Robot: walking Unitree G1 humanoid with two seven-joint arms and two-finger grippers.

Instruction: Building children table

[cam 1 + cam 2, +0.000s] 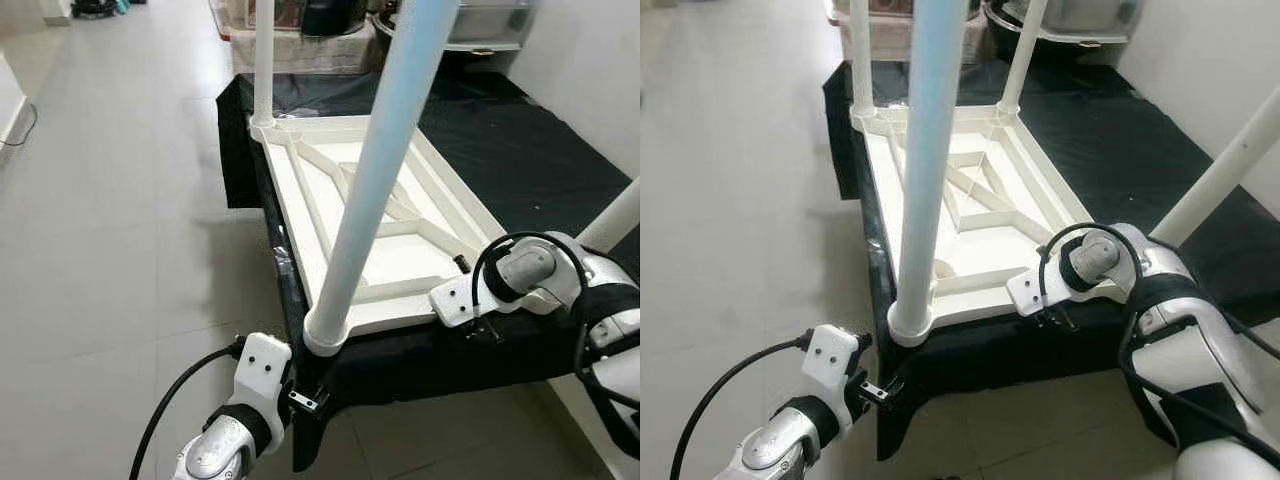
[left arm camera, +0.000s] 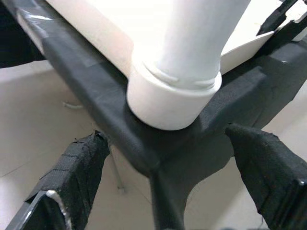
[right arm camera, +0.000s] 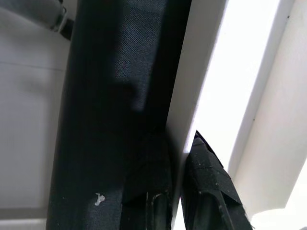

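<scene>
A white children's table [image 1: 400, 262] lies upside down on a black-covered platform [image 1: 520, 160], its legs pointing up. The nearest leg [image 1: 385, 170] stands in its socket [image 2: 168, 96] at the front left corner. My left gripper [image 2: 168, 191] is open just below that corner, one finger [image 2: 72, 177] on each side of the platform's edge, touching nothing. My right gripper [image 3: 180, 191] is shut on the table's front rim [image 3: 192, 96], one finger outside it and one inside; it is near the rim's middle.
Other legs rise at the far left [image 1: 263, 60], far right [image 1: 1025, 50] and near right [image 1: 1220, 170]. Boxes and a basin [image 1: 300, 20] stand behind the platform. Grey tiled floor [image 1: 120, 220] opens to the left; a white wall [image 1: 1200, 60] is on the right.
</scene>
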